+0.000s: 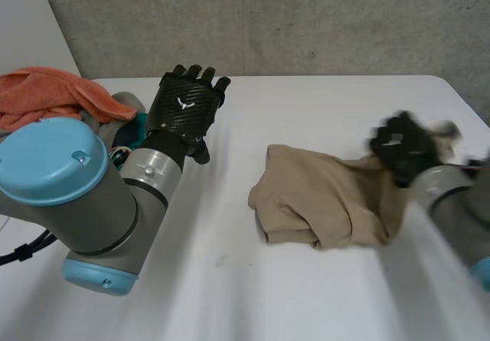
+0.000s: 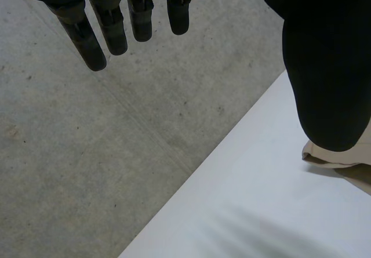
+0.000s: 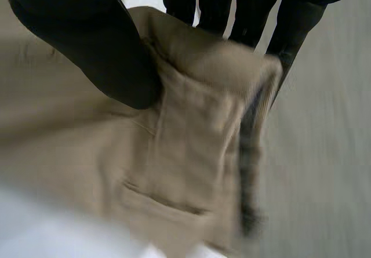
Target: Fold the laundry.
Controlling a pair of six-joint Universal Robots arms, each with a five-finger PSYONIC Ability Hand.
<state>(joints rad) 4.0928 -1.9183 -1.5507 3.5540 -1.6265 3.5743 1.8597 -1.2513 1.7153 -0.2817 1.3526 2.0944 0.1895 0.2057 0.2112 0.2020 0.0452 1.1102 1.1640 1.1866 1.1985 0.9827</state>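
A crumpled tan garment (image 1: 321, 195) lies on the white table (image 1: 230, 280), right of the middle. My right hand (image 1: 406, 149) is at its right edge and lifts that edge a little. In the right wrist view the thumb (image 3: 98, 55) presses the tan cloth (image 3: 185, 153) against the fingers (image 3: 255, 14) behind it, so the hand is shut on the garment's edge. My left hand (image 1: 184, 107) hovers over the table's left part, away from the garment, with straight, spread fingers (image 2: 110, 26). A corner of the tan garment (image 2: 339, 159) peeks out beside the left thumb (image 2: 324, 66).
An orange towel (image 1: 53, 96) lies heaped on other laundry at the table's far left, with grey and teal cloth (image 1: 126, 126) beside it. A grey concrete wall (image 1: 268, 19) stands behind the table. The table's far edge (image 2: 232, 136) runs under my left hand.
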